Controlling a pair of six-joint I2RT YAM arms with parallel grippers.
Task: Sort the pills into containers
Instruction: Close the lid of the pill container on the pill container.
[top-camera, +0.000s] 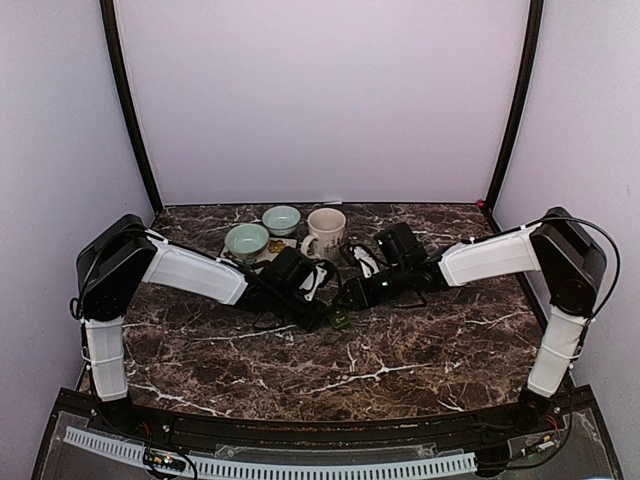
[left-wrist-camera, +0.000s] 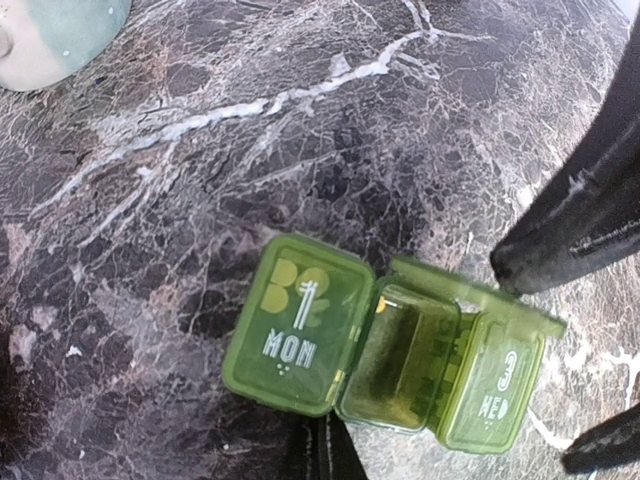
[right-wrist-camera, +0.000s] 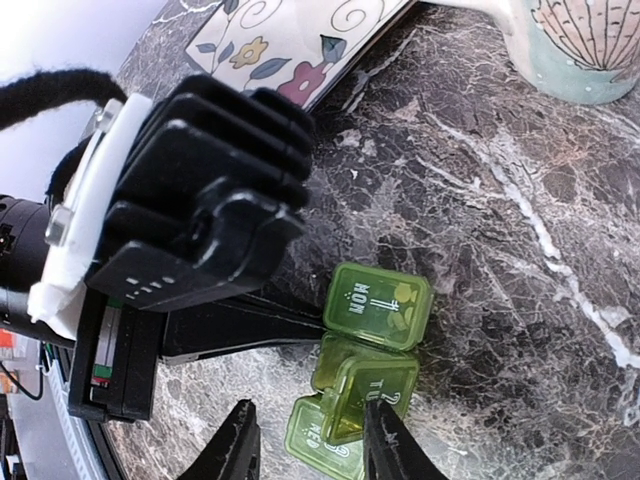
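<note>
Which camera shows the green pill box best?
Left wrist: the pill box is large and sharp, MON and WED labels readable. Right wrist shows it smaller at the frame's bottom; top view shows just a speck.

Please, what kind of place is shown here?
Probably a robot test booth, not a home: plain pale walls enclose a marble-patterned table, with the left arm and right arm bolted at its near edge.
</note>
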